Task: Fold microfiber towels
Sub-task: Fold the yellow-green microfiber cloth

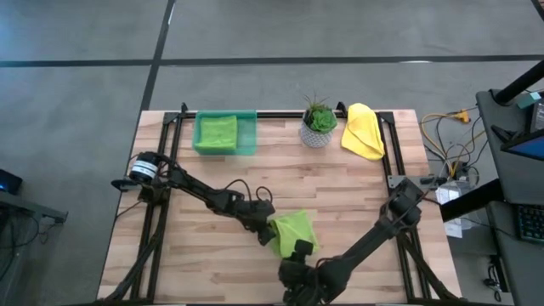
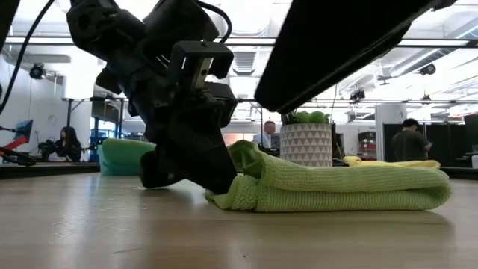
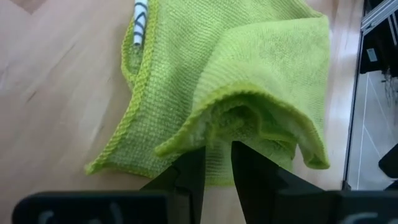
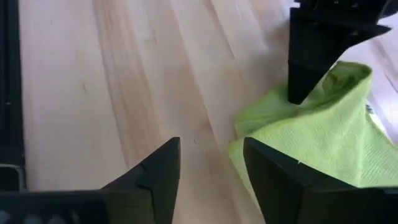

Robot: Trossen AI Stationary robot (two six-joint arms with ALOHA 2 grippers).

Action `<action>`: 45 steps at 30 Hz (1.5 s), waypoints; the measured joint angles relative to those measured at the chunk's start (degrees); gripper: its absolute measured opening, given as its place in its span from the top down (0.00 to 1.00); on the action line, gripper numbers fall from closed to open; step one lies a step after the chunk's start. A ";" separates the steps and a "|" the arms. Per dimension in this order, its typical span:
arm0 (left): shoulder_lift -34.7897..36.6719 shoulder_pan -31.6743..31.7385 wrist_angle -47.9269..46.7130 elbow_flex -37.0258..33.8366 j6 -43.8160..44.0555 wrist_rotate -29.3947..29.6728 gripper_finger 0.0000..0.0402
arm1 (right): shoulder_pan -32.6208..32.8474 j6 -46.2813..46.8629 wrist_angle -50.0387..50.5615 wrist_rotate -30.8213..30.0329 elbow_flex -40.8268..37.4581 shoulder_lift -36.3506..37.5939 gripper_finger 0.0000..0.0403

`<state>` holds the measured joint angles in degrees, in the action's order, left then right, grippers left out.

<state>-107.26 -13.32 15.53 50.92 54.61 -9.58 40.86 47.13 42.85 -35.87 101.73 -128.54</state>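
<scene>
A lime green microfiber towel [image 1: 293,229] lies bunched and partly folded on the wooden table [image 1: 212,187], near its front edge. My left gripper [image 3: 217,168] reaches in from the table's left and is partly open at the towel's left side. My right gripper [image 4: 211,165] comes slanting down from the right and hovers open at the towel's near edge [image 4: 249,149], with bare table between its fingers. I cannot tell whether one of its fingers [image 4: 273,180] brushes the cloth. In the low view the towel [image 2: 336,187] rests flat on its underside. My left gripper has its two fingers a little apart at a bunched fold of the towel [image 3: 217,140], with nothing pinched between them. The fingers slant down from the table's left. The bunched part [image 2: 246,158] stands up a little as a hump, while the other layers of the towel lie slack on the table.
A see-through green tray [image 1: 248,136] at the far left holds another lime green towel [image 1: 217,132]. A small potted plant [image 1: 319,123] and a yellow towel [image 1: 364,132] sit along the far edge. Bare wood stretches across the table's middle.
</scene>
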 joint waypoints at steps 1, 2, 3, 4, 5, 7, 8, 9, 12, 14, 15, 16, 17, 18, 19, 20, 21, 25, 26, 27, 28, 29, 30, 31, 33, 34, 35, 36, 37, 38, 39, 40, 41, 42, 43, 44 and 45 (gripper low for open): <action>0.00 0.00 0.12 -0.09 0.00 0.00 0.84 | 0.00 0.02 0.10 -0.16 0.46 -0.43 0.58; 0.00 0.00 0.30 -0.20 0.00 -0.01 0.84 | -0.01 0.02 0.06 -0.16 0.67 -0.78 0.59; 0.02 0.00 0.55 -0.27 0.00 -0.01 0.84 | 0.00 0.04 0.17 -0.13 0.72 -0.95 0.60; 0.02 0.01 0.69 -0.30 0.02 0.00 0.84 | 0.00 0.17 0.25 -0.13 0.73 -1.07 0.61; 0.02 0.02 0.68 -0.37 0.04 0.00 0.84 | -0.02 0.28 0.07 -0.12 0.63 -1.12 0.62; 0.02 0.02 0.79 -0.37 0.04 0.00 0.84 | -0.12 0.33 0.19 -0.17 0.24 -1.12 0.63; 0.02 0.02 0.86 -0.37 0.06 0.00 0.84 | -0.20 0.10 0.19 -0.16 0.05 -1.12 0.64; 0.02 0.02 0.99 -0.37 0.09 0.00 0.84 | -0.37 -0.15 0.19 -0.12 -0.19 -1.12 0.65; 0.02 0.04 1.91 -0.39 0.12 0.00 0.84 | -1.09 -0.52 0.11 0.23 -0.84 -1.12 0.66; 0.03 0.04 2.96 -0.40 0.13 0.00 0.84 | -1.61 -0.50 0.23 0.95 -1.56 -1.12 0.68; 0.04 0.04 3.15 -0.40 0.14 0.00 0.84 | -1.94 -0.50 0.20 1.46 -1.96 -1.12 0.68; 0.04 0.09 3.23 -0.42 0.17 0.00 0.84 | -2.27 -0.51 0.16 1.89 -2.35 -1.12 0.68; 0.04 0.07 3.24 -0.42 0.17 0.00 0.84 | -2.58 -0.53 0.05 2.37 -2.69 -1.12 0.69; 0.04 0.07 3.26 -0.42 0.17 -0.02 0.84 | -2.91 -0.57 -0.05 2.92 -2.94 -1.12 0.69; 0.04 0.07 3.33 -0.42 0.17 -0.02 0.84 | -3.24 -0.66 -0.07 3.62 -3.21 -1.12 0.69; 0.04 0.07 3.39 -0.42 0.17 -0.06 0.84 | -3.50 -0.74 -0.01 4.47 -3.39 -1.12 0.70; 0.04 0.07 3.41 -0.42 0.17 -0.08 0.84 | -3.75 -0.89 0.02 5.01 -3.50 -1.12 0.70; 0.04 0.02 3.34 -0.62 0.24 -0.24 0.84 | -4.20 -1.15 0.14 6.21 -3.62 -1.12 0.75; 0.04 0.02 3.32 -0.64 0.26 -0.24 0.84 | -4.20 -1.16 0.29 6.27 -3.63 -1.12 0.77; 0.04 0.02 3.37 -0.64 0.26 -0.24 0.84 | -4.19 -1.16 0.40 6.30 -3.69 -1.12 0.79; 0.04 0.02 3.37 -0.64 0.26 -0.24 0.84 | -4.17 -1.16 0.45 6.31 -3.69 -1.12 0.82; 0.04 0.02 3.34 -0.64 0.26 -0.24 0.84 | -4.17 -1.18 0.43 6.52 -3.69 -1.12 0.85; 0.04 0.02 3.34 -0.64 0.26 -0.24 0.84 | -4.17 -1.22 0.43 7.25 -3.69 -1.12 0.88; 0.04 0.02 3.34 -0.64 0.26 -0.24 0.84 | -4.19 -1.26 0.47 7.80 -3.69 -1.12 0.91; 0.04 0.04 3.34 -0.64 0.26 -0.24 0.84 | -4.24 -1.25 0.61 8.43 -3.69 -1.11 0.96; 0.04 0.04 3.34 -0.64 0.26 -0.24 0.84 | -4.24 -1.25 1.03 8.50 -3.59 -1.04 0.97; 0.04 0.05 3.34 -0.64 0.26 -0.24 0.84 | -4.26 -1.25 1.84 8.63 -3.21 -1.04 0.97; 0.04 0.07 3.34 -0.64 0.26 -0.24 0.84 | -4.26 -1.27 2.53 8.65 -2.71 -1.03 0.97; 0.04 0.07 3.34 -0.64 0.26 -0.24 0.84 | -4.26 -1.29 3.21 8.65 -2.19 -0.96 0.98; 0.04 0.07 3.34 -0.64 0.26 -0.24 0.84 | -4.26 -1.31 4.08 8.64 -1.75 -0.79 0.98; 0.04 0.07 3.34 -0.64 0.26 -0.24 0.84 | -4.26 -1.31 4.54 8.60 -1.44 -0.68 0.98; 0.04 0.07 3.34 -0.64 0.26 -0.24 0.84 | -4.26 -1.31 4.90 8.60 -1.12 -0.54 0.98; 0.04 0.07 3.38 -0.64 0.26 -0.24 0.84 | -4.26 -1.33 5.23 8.58 -0.83 -0.49 0.98; 0.04 0.07 3.40 -0.64 0.25 -0.24 0.84 | -4.26 -1.33 5.70 8.56 -0.61 -0.40 0.98; 0.04 0.07 3.44 -0.64 0.25 -0.24 0.84 | -4.26 -1.32 6.41 8.53 -0.34 -0.38 0.98; 0.04 0.07 3.45 -0.64 0.24 -0.24 0.84 | -4.26 -1.33 7.10 8.43 0.03 -0.36 0.98; 0.04 0.07 3.47 -0.64 0.21 -0.24 0.84 | -4.26 -1.33 7.75 8.15 0.36 -0.26 0.98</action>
<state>-107.22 -13.26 18.99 50.28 54.82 -9.82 36.60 45.80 50.61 -27.72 102.08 -128.80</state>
